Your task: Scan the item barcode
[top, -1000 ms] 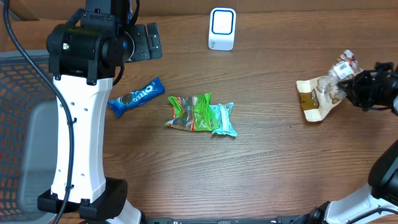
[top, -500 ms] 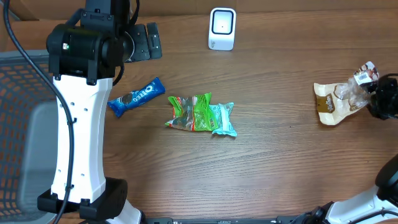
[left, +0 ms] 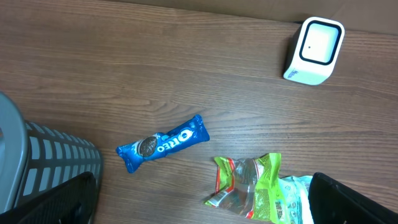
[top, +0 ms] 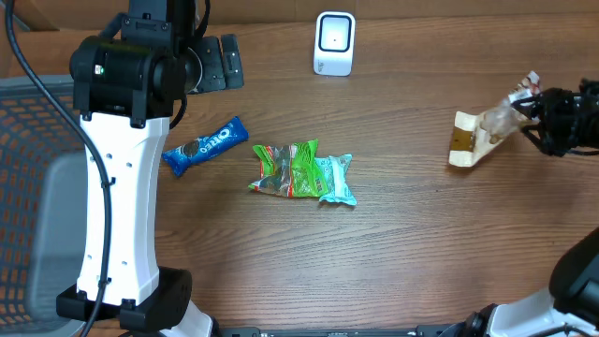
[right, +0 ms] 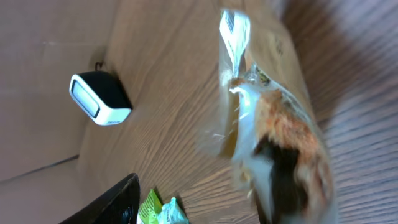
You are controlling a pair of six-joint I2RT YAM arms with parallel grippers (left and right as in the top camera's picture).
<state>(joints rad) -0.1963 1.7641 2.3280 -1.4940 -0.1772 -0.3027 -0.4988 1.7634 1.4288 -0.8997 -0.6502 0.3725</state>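
The item, a clear and tan snack bag (top: pixel 475 139), is in the air over the table's right side, its crimped top end reaching my right gripper (top: pixel 547 117). In the right wrist view the bag (right: pixel 273 124) is blurred and fills the right half. One black finger (right: pixel 115 202) stands far to its left with bare wood between, so the jaws are open and not clamped on it. The other finger is hidden behind the bag. The white scanner (top: pixel 334 42) stands at the back centre. My left gripper (top: pixel 215 64) hangs wide open near the back left, holding nothing.
A blue Oreo pack (top: pixel 206 145) lies left of centre. Green packets (top: pixel 288 170) and a teal one (top: pixel 339 180) sit mid-table. A grey mesh basket (top: pixel 37 187) borders the left edge. The left arm's white column (top: pixel 117 206) rises beside it.
My right gripper's jaws have opened. The right gripper and the bag swung right, then back left and a little farther away. The left arm has not moved.
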